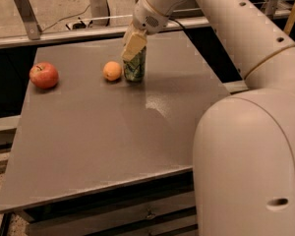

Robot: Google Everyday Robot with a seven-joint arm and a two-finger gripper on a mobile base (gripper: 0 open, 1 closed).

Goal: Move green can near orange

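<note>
The green can [134, 70] stands upright on the grey table [108, 132] at the back middle, just right of the orange [112, 71], with a narrow gap between them. My gripper [134, 46] comes down from the upper right and is opening around the can's upper part, with a cream finger [135, 43] covering the can's top. The can's base appears to rest on the table top.
A red apple [44, 75] lies at the table's back left. My white arm [226, 28] reaches over the right side and my body [250, 161] fills the lower right. A rail with a metal bracket [27, 14] runs behind the table.
</note>
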